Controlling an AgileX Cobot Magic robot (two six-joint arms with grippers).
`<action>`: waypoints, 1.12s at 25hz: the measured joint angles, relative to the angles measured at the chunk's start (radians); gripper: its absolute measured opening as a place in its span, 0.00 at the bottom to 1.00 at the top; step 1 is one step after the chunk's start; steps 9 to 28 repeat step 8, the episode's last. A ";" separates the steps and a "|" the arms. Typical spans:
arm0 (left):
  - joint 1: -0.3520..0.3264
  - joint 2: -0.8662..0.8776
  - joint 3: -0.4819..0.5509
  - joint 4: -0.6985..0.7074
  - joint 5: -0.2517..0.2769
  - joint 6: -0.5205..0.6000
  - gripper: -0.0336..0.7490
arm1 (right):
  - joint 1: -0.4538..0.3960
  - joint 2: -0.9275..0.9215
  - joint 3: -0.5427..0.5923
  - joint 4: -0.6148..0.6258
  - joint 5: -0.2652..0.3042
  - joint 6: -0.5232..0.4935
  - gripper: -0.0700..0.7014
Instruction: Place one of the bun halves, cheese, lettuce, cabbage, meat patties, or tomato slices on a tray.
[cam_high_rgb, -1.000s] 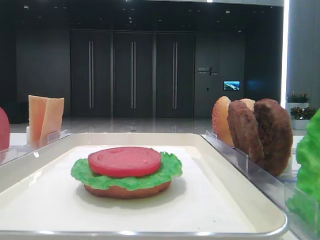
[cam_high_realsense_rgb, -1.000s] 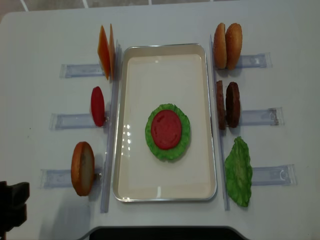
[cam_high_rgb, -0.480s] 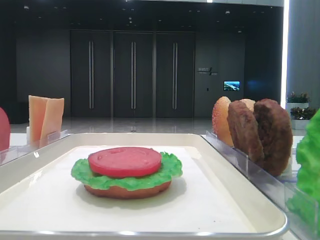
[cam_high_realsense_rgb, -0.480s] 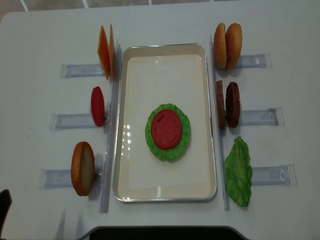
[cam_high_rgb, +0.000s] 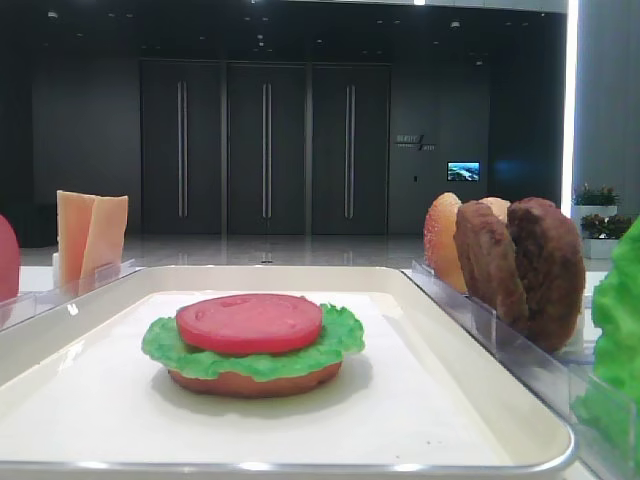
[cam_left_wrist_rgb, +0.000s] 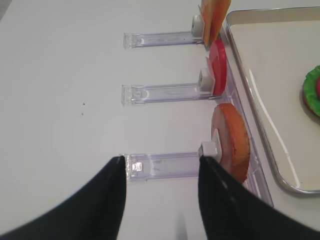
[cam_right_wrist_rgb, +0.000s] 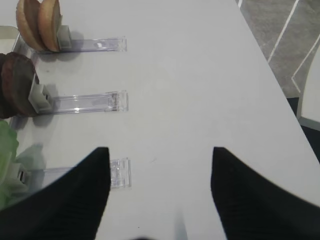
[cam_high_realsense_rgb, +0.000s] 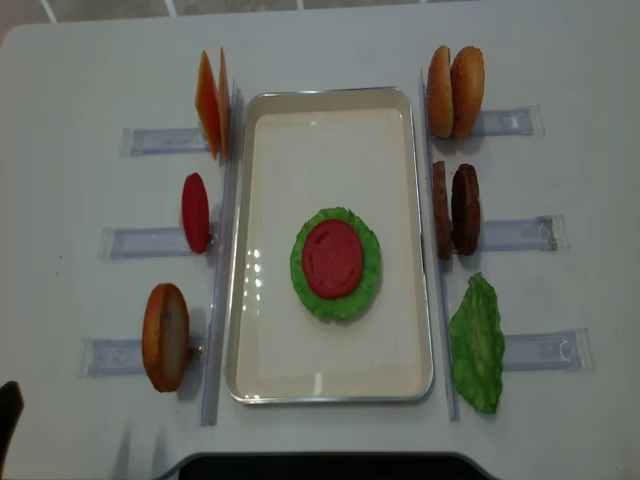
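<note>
The white tray (cam_high_realsense_rgb: 330, 130) lies in the middle of the table. On it is a stack: a bun half (cam_high_rgb: 255, 383) at the bottom, lettuce (cam_high_realsense_rgb: 369, 288) on that, and a tomato slice (cam_high_realsense_rgb: 333, 259) on top. My left gripper (cam_left_wrist_rgb: 161, 160) hovers open and empty over the table's near left, just short of an upright bun half (cam_left_wrist_rgb: 231, 140) in its clear holder. Only a dark sliver of the left gripper (cam_high_realsense_rgb: 6, 420) shows in the overhead view. My right gripper (cam_right_wrist_rgb: 160, 150) is open and empty above bare table at the near right.
Clear holders line both sides of the tray. On the left stand cheese (cam_high_realsense_rgb: 212, 105), a tomato slice (cam_high_realsense_rgb: 195, 212) and a bun half (cam_high_realsense_rgb: 165, 336). On the right stand bun halves (cam_high_realsense_rgb: 455, 92), meat patties (cam_high_realsense_rgb: 455, 208) and lettuce (cam_high_realsense_rgb: 478, 343).
The left gripper has drawn back towards the near-left table edge, almost out of the overhead view. The stack on the tray has not moved.
</note>
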 joint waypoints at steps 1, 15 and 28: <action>0.000 0.000 0.000 0.000 0.000 0.000 0.50 | 0.000 0.000 0.000 0.000 0.000 0.000 0.64; 0.000 0.000 0.000 0.000 0.000 0.000 0.50 | 0.000 0.000 0.000 0.000 0.000 0.000 0.64; 0.000 0.000 0.000 0.000 0.000 0.000 0.50 | 0.000 0.000 0.000 0.000 0.000 0.000 0.64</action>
